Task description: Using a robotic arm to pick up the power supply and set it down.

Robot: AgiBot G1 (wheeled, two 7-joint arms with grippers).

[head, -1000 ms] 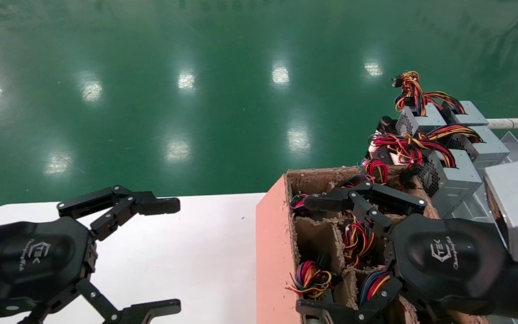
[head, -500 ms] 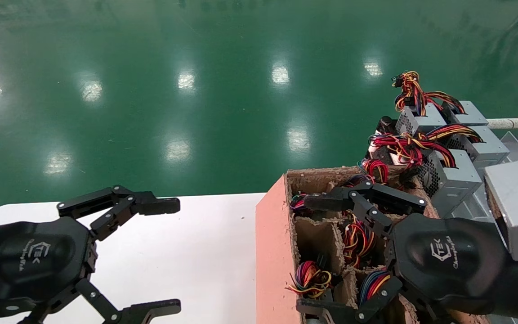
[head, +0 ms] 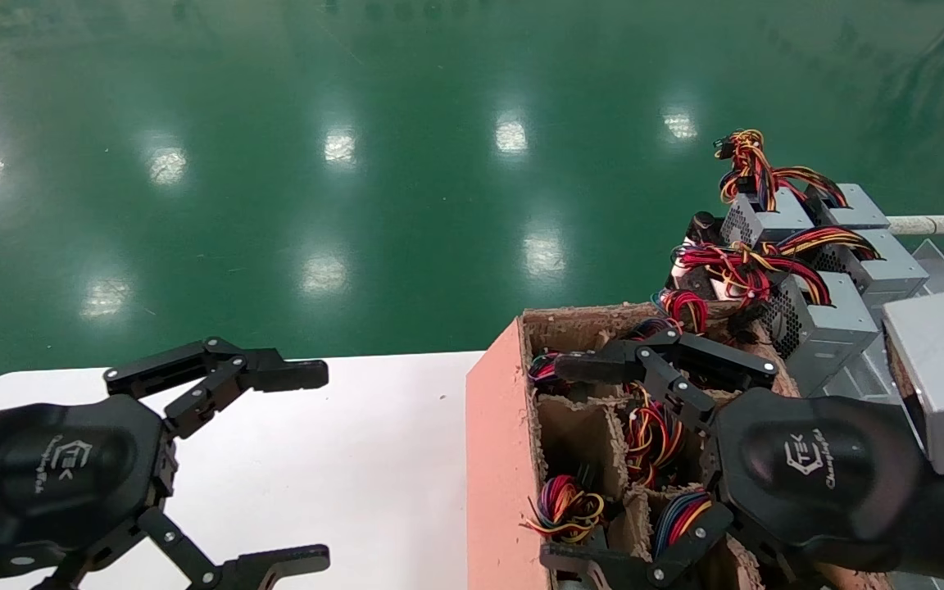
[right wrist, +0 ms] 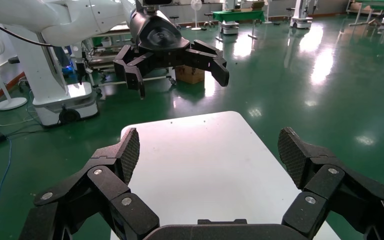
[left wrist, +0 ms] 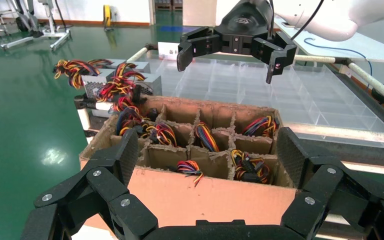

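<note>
Head view: right gripper (head: 574, 467) spread wide, hovering above the pink cardboard box (head: 495, 459) of wire-filled cells, holding nothing. Power supply (head: 816, 315), grey, red bundle on top, just beyond that gripper, past the box's far corner, untouched. Left gripper (head: 308, 467) likewise spread, parked over the white table (head: 341, 467), well apart.

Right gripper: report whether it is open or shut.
Open. The right gripper hangs over the cardboard box, fingers spread wide, nothing between them.
</note>
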